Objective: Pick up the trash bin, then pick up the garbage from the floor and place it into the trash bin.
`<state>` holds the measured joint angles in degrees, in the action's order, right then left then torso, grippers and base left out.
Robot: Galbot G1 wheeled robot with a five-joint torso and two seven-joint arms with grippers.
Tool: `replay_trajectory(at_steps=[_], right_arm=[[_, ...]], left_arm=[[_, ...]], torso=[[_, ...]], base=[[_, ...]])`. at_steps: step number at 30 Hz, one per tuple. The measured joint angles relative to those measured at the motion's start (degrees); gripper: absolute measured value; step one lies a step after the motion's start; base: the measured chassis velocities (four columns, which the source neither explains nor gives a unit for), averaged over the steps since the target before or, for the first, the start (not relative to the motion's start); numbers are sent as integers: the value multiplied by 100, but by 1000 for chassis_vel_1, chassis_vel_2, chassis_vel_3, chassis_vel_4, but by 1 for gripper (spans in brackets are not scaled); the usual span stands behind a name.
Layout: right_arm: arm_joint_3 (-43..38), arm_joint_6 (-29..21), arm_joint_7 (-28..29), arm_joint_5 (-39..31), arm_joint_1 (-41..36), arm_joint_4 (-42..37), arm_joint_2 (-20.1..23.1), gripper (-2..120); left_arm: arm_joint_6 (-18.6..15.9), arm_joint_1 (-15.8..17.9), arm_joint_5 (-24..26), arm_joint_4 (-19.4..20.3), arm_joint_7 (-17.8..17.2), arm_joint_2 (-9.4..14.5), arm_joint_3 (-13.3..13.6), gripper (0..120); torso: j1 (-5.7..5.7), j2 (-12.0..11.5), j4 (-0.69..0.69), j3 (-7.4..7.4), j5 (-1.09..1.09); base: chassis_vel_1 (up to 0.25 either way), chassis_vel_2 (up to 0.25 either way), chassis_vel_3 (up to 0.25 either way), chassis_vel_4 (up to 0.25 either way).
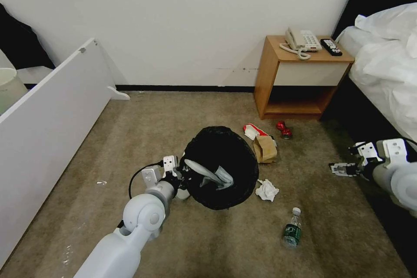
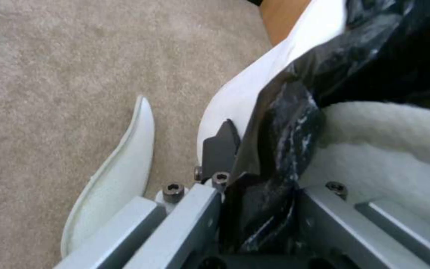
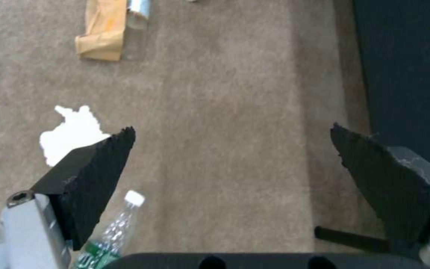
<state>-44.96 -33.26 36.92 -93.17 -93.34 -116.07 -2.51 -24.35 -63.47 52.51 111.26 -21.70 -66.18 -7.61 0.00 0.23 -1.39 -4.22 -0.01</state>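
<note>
We hold the trash bin (image 1: 221, 167) at centre, left gripper (image 1: 181, 177) clamped on its near-left rim, mouth up to receive litter; right gripper (image 3: 232, 149), fingers apart, hovers right of the crumpled paper (image 1: 266, 190).

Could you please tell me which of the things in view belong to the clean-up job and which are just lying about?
Job: trash bin held by left claw, slipper inside; brown paper bag, red-white packet, red can, crumpled paper, plastic bottle; right claw open.

Lying about: phone, remote, nightstand, bed.
</note>
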Motion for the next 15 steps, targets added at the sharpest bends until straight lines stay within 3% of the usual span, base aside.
replay_trajectory(at_steps=[5,8,9,15], right_arm=[[-3,36,8,-289,-60,22,271,100],[48,-15,-124,35,-123,34,312,100],[112,-68,-362,503,-213,56,328,100],[168,-96,-591,805,-455,0,210,100]], left_arm=[[56,53,74,-17,22,87,91,0],[81,61,82,-22,31,131,108,0],[108,60,92,-23,39,158,131,0],[134,46,77,-28,50,172,169,0]], torso=[[0,0,-1,0,0],[0,0,-2,1,1],[0,0,-1,0,1],[0,0,-1,1,1]], base=[[0,0,0,0],[0,0,0,0],[0,0,0,0],[0,0,0,0]])
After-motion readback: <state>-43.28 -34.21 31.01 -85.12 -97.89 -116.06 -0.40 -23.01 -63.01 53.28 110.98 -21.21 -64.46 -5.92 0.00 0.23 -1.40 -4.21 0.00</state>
